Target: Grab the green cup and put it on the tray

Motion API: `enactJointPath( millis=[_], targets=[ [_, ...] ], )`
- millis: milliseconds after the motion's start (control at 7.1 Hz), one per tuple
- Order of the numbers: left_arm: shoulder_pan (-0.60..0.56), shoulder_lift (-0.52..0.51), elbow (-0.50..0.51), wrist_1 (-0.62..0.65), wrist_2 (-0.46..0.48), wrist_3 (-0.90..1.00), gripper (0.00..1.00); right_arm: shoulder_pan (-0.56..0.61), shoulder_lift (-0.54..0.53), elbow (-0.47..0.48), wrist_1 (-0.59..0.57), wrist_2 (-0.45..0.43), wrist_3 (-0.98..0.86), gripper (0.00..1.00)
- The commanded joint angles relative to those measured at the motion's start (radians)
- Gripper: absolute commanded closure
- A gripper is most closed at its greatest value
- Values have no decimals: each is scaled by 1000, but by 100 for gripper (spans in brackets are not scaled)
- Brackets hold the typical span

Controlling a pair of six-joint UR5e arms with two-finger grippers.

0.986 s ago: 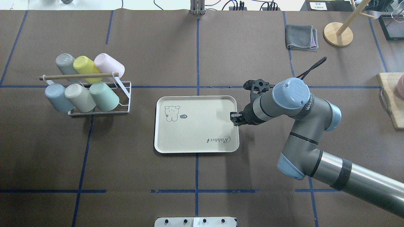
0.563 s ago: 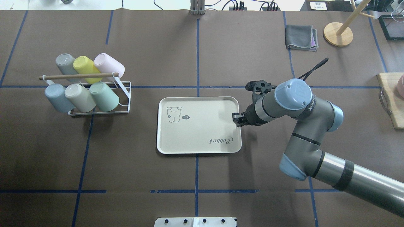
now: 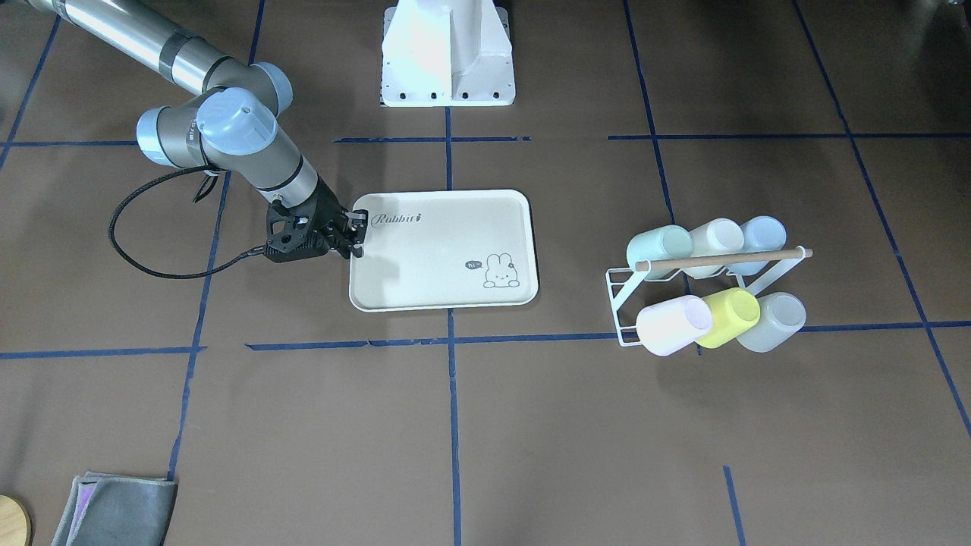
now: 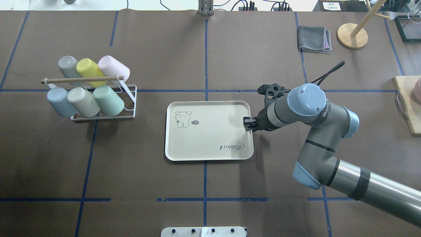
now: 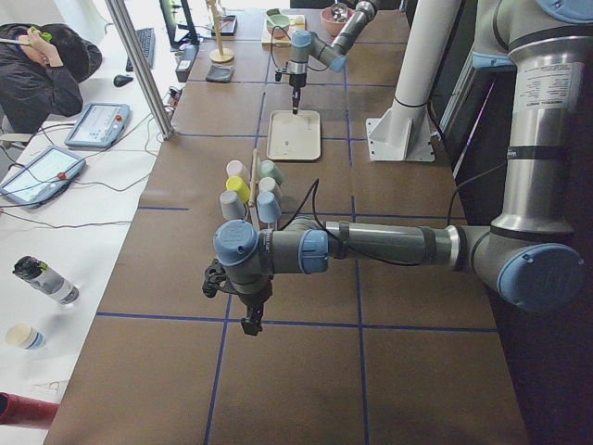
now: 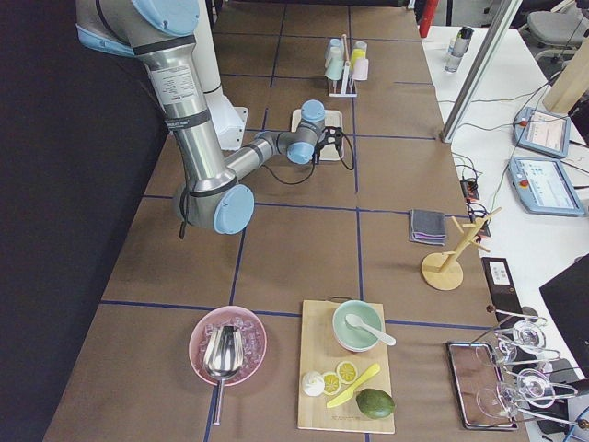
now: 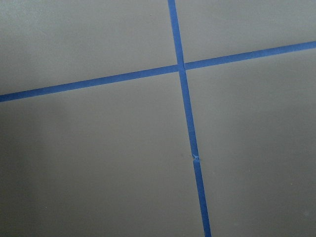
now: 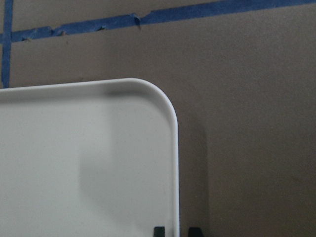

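Since the earlier overhead frames, the tray point(image 4: 210, 135) and the right gripper point(image 4: 247, 122) have both shifted slightly right; the cups have not moved.

Right gripper: it sits at the middle of the tray's right rim. In the right wrist view its two fingertips point(image 8: 159, 230) straddle the rim, one inside the tray point(image 8: 74, 163) and one outside, set narrow and opening, with a gap on each side of it.

Left gripper point(image 5: 250, 324): it appears only in the left side view, above bare table at the left end, well apart from the rack. Whether it is wide or narrow cannot be told.

Green cup point(image 4: 108, 100): small, pale mint, plain, handleless, slightly tapered, matte. It lies tilted on the white wire rack point(image 4: 82, 79), at the right end of the near row, its base pointing up and to the far left. It touches a cream cup point(image 4: 83, 102) on its left. In the front-facing view the green cup point(image 3: 658, 244) lies behind the wooden rod. It is well left of the tray.

Tray: cream, rounded corners, raised rim, rabbit drawing at the far left, "Rabbit" script at the near right.
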Motion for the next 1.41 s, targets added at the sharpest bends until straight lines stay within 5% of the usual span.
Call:
enactJointPath(
  millis=[0,563,1268],
  targets=[
    [0,0,0,0,0,0,0,10,5,14,-4,13,2,0],
    [2,-1,-6,-5,2,3,0,195,9,193,-388,163,-178,0],
    [38,-6,-11,6,11,2,0,554,-52,262,-877,206,-990,0]
  ],
)
